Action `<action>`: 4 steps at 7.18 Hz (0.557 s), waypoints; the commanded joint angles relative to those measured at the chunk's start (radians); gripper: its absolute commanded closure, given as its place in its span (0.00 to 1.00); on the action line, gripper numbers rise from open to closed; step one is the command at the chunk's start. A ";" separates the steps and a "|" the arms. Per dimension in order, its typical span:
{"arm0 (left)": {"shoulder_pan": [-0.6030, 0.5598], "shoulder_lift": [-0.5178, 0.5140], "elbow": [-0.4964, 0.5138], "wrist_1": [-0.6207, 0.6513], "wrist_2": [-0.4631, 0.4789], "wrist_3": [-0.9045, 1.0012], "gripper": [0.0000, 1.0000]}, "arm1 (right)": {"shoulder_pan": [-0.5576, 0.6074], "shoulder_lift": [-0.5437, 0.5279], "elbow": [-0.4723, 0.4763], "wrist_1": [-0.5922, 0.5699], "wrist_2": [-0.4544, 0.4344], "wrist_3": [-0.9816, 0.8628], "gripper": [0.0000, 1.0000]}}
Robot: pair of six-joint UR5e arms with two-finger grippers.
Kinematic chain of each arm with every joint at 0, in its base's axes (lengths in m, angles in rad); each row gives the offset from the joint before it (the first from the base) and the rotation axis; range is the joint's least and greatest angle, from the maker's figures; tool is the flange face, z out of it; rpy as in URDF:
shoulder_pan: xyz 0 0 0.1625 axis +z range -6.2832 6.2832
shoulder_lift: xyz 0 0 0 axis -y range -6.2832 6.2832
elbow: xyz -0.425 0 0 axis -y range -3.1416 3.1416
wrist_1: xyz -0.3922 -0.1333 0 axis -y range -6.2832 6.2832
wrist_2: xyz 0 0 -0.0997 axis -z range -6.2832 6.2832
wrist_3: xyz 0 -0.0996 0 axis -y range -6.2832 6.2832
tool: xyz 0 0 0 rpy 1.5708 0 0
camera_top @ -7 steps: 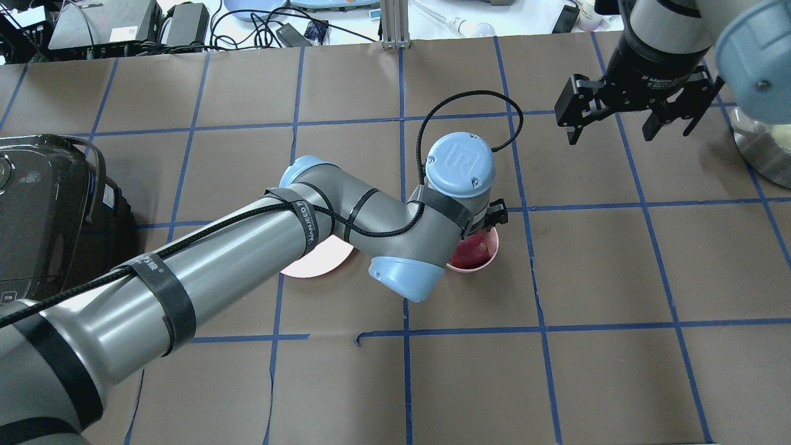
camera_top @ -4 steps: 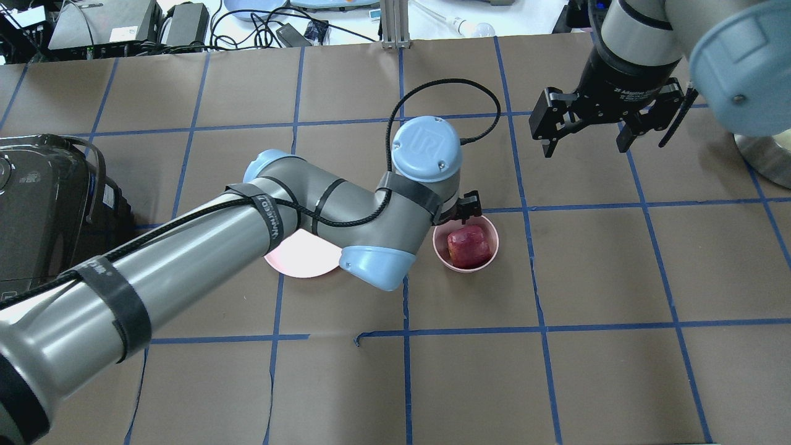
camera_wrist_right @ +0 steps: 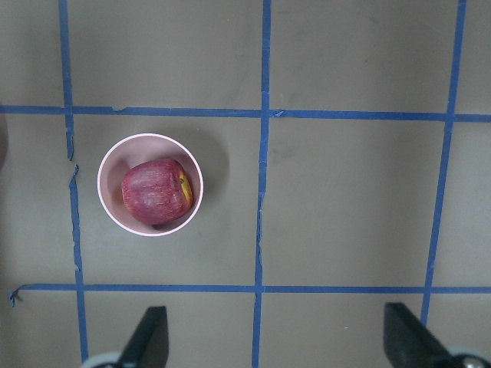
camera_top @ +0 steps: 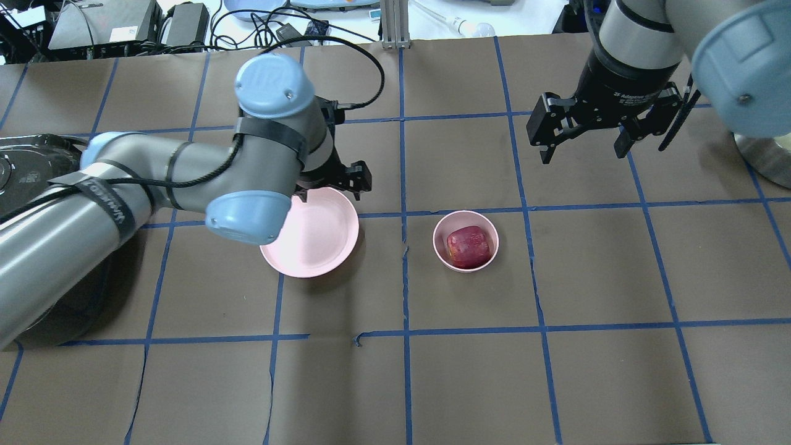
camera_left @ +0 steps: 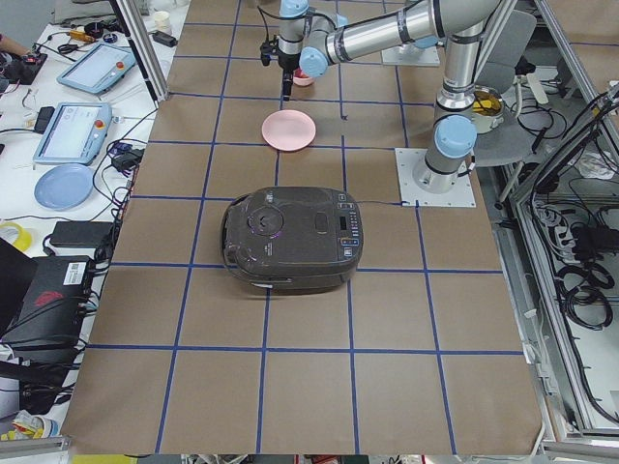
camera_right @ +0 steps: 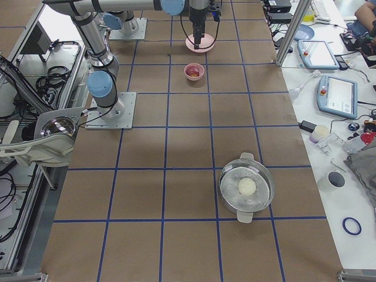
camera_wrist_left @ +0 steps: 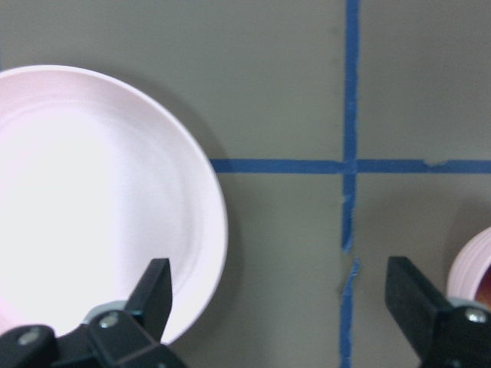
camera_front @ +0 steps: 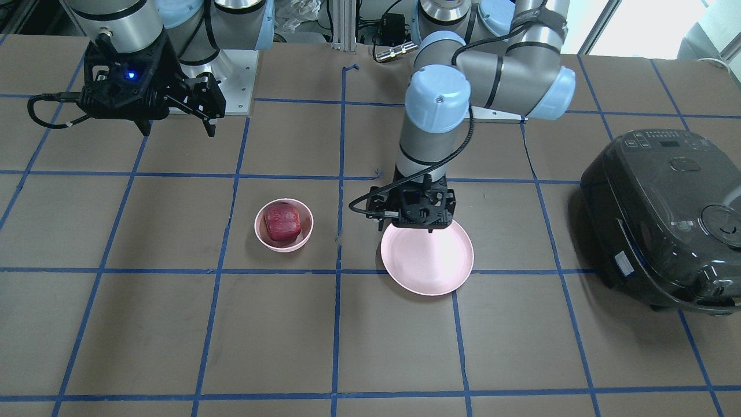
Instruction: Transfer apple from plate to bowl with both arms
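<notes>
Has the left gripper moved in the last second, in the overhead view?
Yes. The left gripper has swung to the view's left, away from the bowl, across the vertical blue tape line, and now hangs open over the plate's far rim.

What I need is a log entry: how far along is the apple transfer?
Done: the apple sits in the bowl, and the plate is bare. In hand: nothing; the left hand hangs open above the plate's rim, and the right hand is open, clear of the bowl. Left: seemingly nothing.
</notes>
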 commanded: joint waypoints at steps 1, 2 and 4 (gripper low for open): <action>0.108 0.089 0.178 -0.286 -0.001 0.110 0.00 | -0.003 0.001 -0.001 0.005 0.001 -0.047 0.00; 0.117 0.094 0.311 -0.417 -0.004 0.112 0.00 | -0.005 0.001 -0.001 0.006 0.001 -0.051 0.00; 0.117 0.111 0.336 -0.437 0.004 0.194 0.00 | -0.005 -0.001 -0.004 0.003 0.001 -0.043 0.00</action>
